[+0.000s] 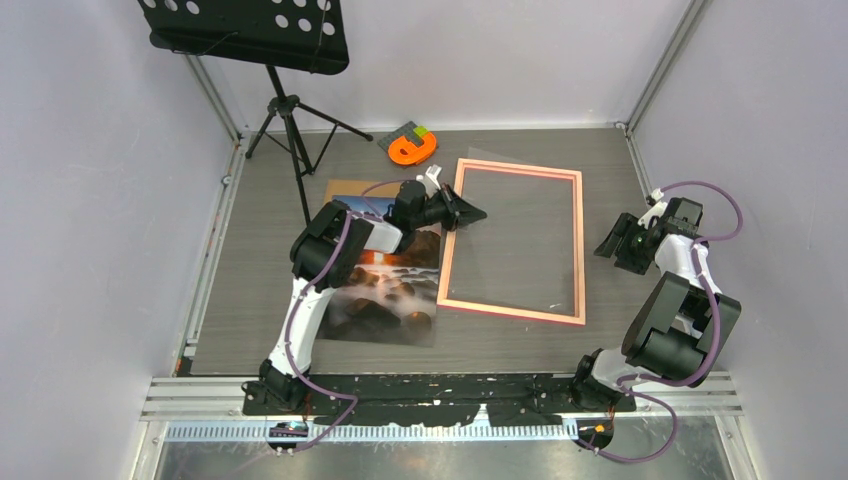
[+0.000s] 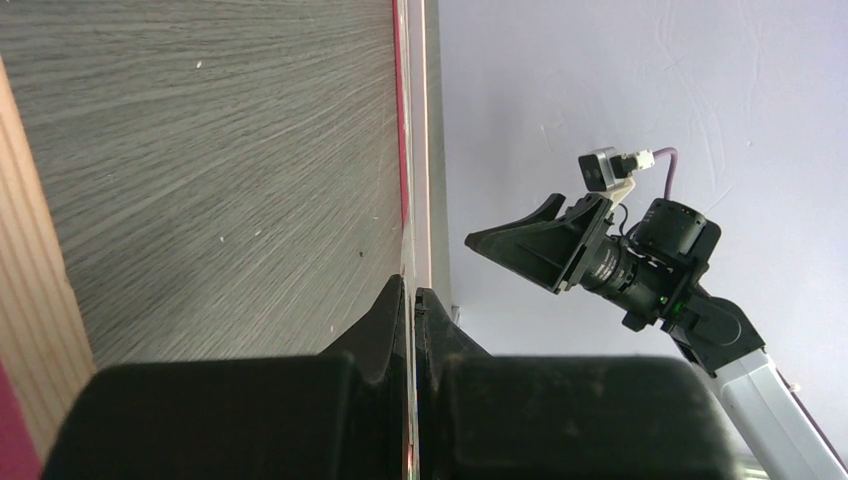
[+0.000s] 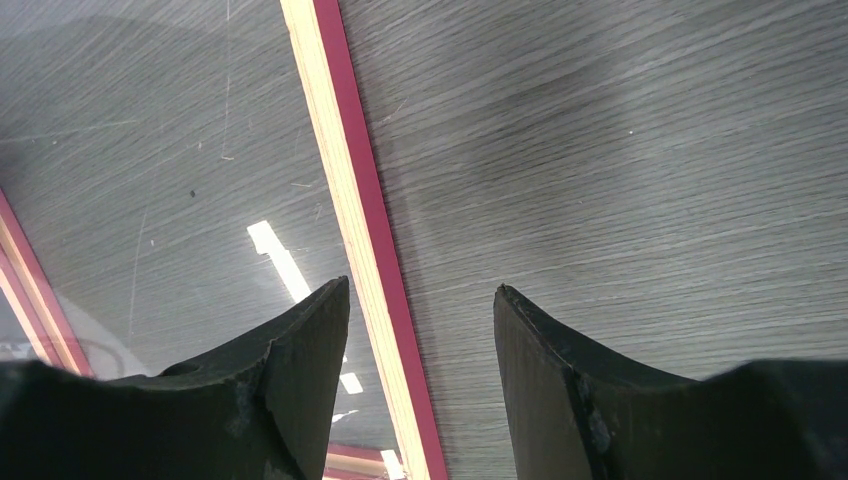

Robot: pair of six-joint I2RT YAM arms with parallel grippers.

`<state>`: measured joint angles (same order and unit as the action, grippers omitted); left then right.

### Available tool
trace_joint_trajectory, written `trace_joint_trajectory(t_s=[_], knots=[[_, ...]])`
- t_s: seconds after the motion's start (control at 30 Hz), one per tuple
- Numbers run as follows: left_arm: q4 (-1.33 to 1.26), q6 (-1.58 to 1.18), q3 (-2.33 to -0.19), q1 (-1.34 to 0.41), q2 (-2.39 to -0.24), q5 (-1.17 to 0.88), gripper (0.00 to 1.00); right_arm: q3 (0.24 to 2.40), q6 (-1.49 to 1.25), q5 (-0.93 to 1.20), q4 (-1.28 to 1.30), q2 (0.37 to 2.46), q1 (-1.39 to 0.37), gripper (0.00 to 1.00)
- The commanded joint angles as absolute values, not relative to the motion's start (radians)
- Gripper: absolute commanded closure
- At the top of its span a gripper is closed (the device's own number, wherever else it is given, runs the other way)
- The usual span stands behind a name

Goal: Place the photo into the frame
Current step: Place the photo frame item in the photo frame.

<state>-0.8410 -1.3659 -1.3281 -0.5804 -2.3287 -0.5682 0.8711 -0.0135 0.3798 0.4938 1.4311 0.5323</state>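
Top view: photo (image 1: 385,290) lies flat at centre-left, partly under the left arm, just beside the frame (image 1: 581,250). Left gripper (image 1: 480,213) is at the frame's upper-left rail and right gripper (image 1: 612,245) is off its right side. 
Left wrist: jaws pressed together, with a thin edge running into their seam; cannot tell whether it is pinched. 
Right wrist: jaws apart, empty, frame rail showing between them.

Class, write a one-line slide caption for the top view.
Left hand shut at the frame's left edge, photo lying beneath its arm, right hand open beside the frame's right side.
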Motion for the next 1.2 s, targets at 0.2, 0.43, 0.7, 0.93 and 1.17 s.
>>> trace_joint_trajectory(t_s=[0.2,0.43,0.7,0.93,1.17], knots=[[-0.902,-1.327,-1.323,-0.575,-2.266,-0.554,1.0,0.87,-0.01,0.388,0.47,1.39,0.538,0.39],[-0.9,-1.319,-1.314,-0.574,-2.261,-0.553,1.0,0.87,-0.009,0.389,0.47,1.392,0.538,0.39],[-0.897,-1.313,-1.313,-0.573,-2.256,-0.55,1.0,0.87,-0.009,0.389,0.47,1.39,0.538,0.39],[-0.893,-1.312,-1.316,-0.574,-2.261,-0.553,1.0,0.87,-0.009,0.388,0.47,1.39,0.538,0.39],[-0.887,-1.309,-1.313,-0.574,-2.258,-0.555,1.0,0.87,-0.009,0.388,0.469,1.393,0.538,0.39]])
